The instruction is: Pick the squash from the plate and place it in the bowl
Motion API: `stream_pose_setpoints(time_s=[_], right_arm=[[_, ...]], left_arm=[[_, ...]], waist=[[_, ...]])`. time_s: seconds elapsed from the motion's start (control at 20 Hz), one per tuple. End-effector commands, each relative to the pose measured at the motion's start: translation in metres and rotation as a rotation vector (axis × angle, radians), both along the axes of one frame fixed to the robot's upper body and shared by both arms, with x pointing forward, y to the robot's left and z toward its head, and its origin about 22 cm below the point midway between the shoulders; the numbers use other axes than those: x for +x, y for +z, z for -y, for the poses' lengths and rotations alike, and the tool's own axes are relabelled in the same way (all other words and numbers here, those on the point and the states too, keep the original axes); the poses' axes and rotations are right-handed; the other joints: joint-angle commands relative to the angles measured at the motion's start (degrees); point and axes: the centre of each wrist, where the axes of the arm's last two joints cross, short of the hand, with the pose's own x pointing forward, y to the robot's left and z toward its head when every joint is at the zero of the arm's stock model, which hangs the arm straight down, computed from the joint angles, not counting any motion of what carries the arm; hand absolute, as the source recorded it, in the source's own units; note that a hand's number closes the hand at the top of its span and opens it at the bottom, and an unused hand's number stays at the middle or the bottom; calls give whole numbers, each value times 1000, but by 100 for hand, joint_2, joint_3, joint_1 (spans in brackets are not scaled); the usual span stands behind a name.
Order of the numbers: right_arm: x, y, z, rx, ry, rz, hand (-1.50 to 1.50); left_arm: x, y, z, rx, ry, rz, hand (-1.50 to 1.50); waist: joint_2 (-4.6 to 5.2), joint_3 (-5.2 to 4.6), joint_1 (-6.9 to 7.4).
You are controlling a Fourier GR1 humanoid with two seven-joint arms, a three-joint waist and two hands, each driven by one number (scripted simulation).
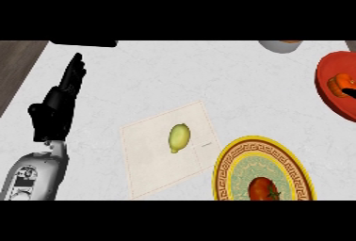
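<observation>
**Squash on mat, not yet picked**

We find the squash, small and yellow-green, lying on a pale mat at centre frame, not on the plate that the task names. That gold-rimmed plate sits just beside the mat at lower right and carries a red tomato. The red bowl stands at the right edge, well apart from the squash, with an orange item already inside. The left hand rests at upper left of the worktop, fingers straight and pressed together, holding nothing. Only a dark fingertip of the right hand is in view, at the right edge. We judge the pick step not yet begun; the next move calls for a hand to reach the squash and close round it.
</observation>
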Motion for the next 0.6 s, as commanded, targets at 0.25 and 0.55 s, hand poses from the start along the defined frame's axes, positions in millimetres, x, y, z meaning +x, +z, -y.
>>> stream_pose_setpoints(time_s=[0.25, 0.55], right_arm=[[-43, 17, 53, 172, 31, 91, -150], [-84, -3, 76, 254, 120, 144, -150]], left_arm=[[-5, -12, -11, -3, 37, -21, 0], [-12, -8, -6, 19, 60, -16, 0]], waist=[[-45, -10, -152], [-118, -14, -252]])
